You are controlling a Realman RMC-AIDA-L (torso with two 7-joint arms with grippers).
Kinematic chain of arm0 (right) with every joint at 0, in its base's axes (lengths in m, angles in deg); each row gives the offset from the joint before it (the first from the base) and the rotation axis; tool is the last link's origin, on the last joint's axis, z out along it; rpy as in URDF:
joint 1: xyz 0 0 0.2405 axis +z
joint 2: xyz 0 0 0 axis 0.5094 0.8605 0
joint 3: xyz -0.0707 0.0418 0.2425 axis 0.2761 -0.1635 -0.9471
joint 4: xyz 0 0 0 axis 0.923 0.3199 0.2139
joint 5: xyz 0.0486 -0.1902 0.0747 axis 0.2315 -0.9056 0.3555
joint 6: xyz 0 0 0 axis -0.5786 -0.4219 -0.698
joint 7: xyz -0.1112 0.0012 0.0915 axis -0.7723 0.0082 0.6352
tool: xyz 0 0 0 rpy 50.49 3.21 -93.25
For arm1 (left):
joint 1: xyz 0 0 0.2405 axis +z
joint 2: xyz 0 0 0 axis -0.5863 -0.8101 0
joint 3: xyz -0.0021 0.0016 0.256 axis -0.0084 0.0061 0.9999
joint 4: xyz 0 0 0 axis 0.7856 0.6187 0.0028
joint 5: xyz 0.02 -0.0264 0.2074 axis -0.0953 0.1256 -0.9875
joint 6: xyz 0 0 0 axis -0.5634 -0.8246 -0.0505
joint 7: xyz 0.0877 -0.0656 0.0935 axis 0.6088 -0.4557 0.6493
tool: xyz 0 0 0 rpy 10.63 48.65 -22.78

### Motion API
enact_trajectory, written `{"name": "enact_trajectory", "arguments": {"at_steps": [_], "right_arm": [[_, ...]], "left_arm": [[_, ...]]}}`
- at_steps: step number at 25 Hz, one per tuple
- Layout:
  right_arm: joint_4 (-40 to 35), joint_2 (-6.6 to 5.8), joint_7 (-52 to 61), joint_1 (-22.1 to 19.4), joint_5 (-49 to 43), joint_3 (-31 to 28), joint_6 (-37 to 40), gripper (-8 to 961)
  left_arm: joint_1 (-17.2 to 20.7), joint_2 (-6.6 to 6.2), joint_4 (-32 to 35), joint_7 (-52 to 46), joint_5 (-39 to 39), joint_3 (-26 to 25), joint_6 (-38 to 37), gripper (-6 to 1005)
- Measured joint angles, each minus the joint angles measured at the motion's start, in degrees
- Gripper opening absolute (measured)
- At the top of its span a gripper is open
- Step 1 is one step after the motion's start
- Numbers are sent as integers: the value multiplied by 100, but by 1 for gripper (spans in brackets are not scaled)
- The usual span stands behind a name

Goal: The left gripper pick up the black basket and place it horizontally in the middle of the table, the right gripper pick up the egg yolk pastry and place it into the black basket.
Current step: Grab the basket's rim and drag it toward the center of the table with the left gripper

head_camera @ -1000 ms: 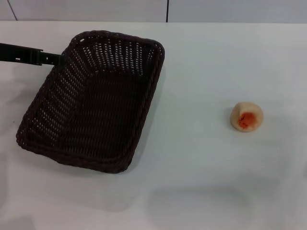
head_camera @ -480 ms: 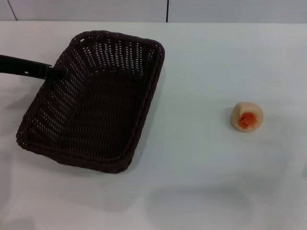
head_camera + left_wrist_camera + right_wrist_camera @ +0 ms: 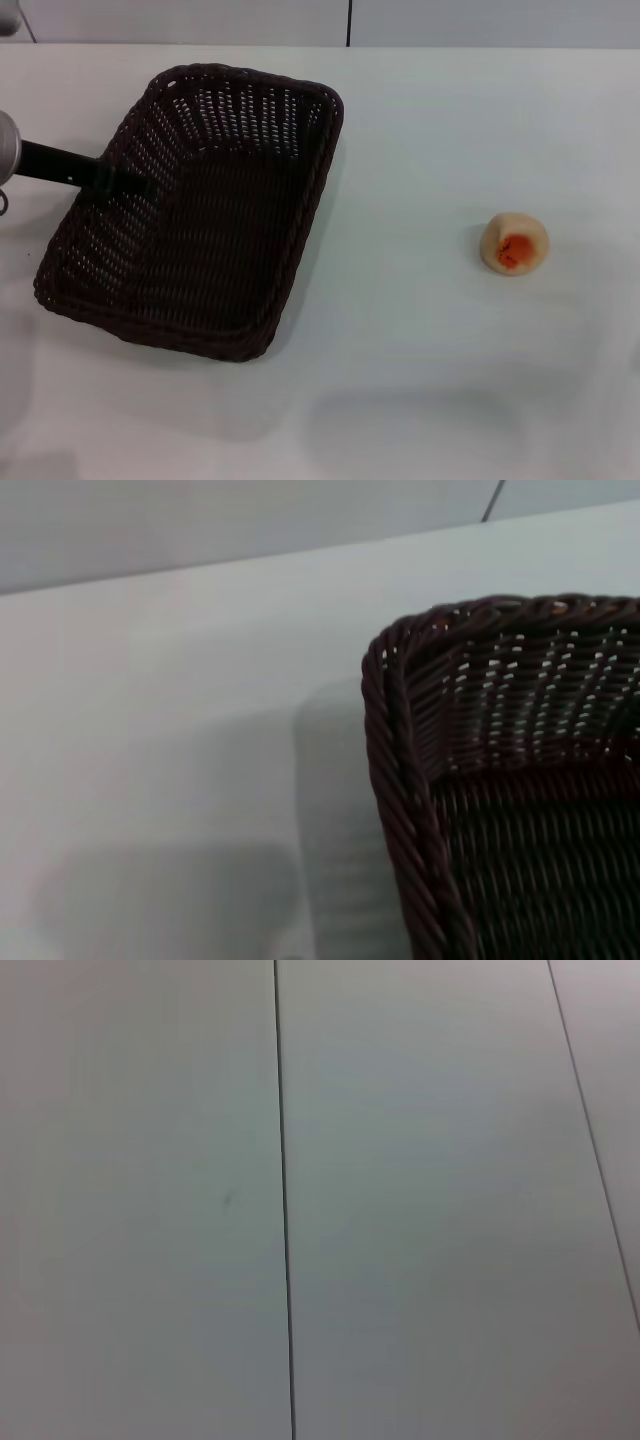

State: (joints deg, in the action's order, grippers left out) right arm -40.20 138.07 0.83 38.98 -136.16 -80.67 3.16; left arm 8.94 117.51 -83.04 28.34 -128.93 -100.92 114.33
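The black basket lies slanted on the left part of the white table. Its braided rim corner also shows in the left wrist view. My left gripper reaches in from the left edge at the basket's left rim, its tip against the woven side wall, with its silver cuff just in view. The egg yolk pastry sits alone on the table at the right, orange patch facing me. My right gripper is out of view.
A pale wall with a dark vertical seam stands behind the table's far edge. The right wrist view shows only pale panels with a dark seam. White tabletop lies between the basket and the pastry.
My left gripper has moved down at the basket's left rim, and its silver cuff has come into view. The basket and the pastry have hardly moved.
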Motion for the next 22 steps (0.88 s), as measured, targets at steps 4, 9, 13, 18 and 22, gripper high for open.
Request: {"name": "enact_trajectory", "arguments": {"at_steps": [4,9,13,18,22], "right_arm": [[-7,0,17,0,0,8,3,528],[-10,0,19,0,0,11,4,528],[-10,0,20,0,0,12,1,527],[-10,0,20,0,0,8,1,527],[-9,0,20,-6,0,-1,6,527]], "left_arm": [[-31,-7,91,-1,-9,28,-9,802],[-23,-5,52,33,-12,65,-9,801],[-11,-4,43,45,-13,152,-22,732],[-15,-2,35,47,-55,245,-60,475],[-22,-5,23,58,-58,256,-74,346]]}}
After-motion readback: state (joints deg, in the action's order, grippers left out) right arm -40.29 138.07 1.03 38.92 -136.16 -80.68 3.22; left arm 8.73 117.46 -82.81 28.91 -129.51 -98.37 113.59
